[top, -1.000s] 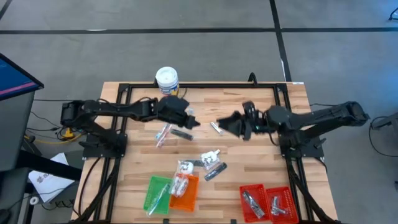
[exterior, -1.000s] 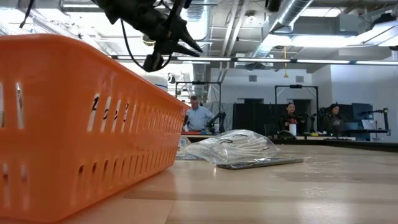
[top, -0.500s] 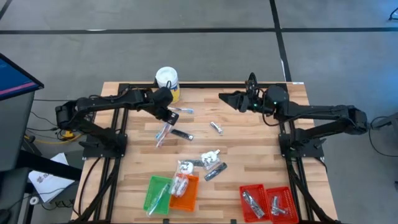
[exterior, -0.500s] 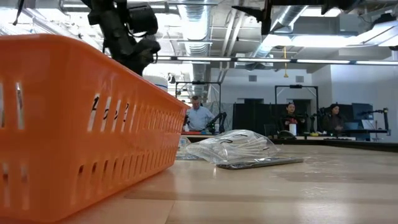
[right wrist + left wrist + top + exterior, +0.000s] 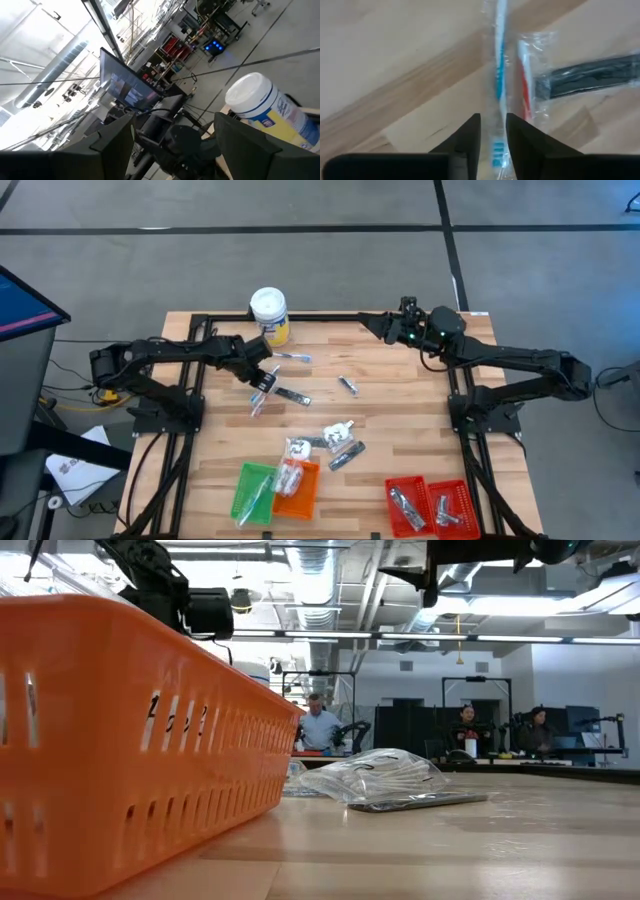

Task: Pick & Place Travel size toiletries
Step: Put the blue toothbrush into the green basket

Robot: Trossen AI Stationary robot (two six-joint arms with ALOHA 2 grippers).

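Nearest the camera edge of the table (image 5: 400, 380): red trays (image 5: 430, 505) with silvery pieces, plus the orange tray (image 5: 297, 488) and green tray (image 5: 252, 490), each holding clear-wrapped items. Just beyond, a cluster of white packets (image 5: 340, 432) and a dark tube (image 5: 346, 456) lies mid-table. Left hand (image 5: 262, 383) is down over the clear-wrapped sticks (image 5: 260, 395); wrist view shows its fingers (image 5: 469, 135) narrowly parted, straddling the blue-tinted stick (image 5: 498, 100), with the red-tinted one (image 5: 525, 92) and a dark tube (image 5: 592, 75) just beside. A silvery piece (image 5: 346, 385) lies alone near centre. Right hand (image 5: 378, 326) is raised over the far edge, fingers spread, holding nothing. The white-lidded tub (image 5: 269, 313) stands at the far edge.
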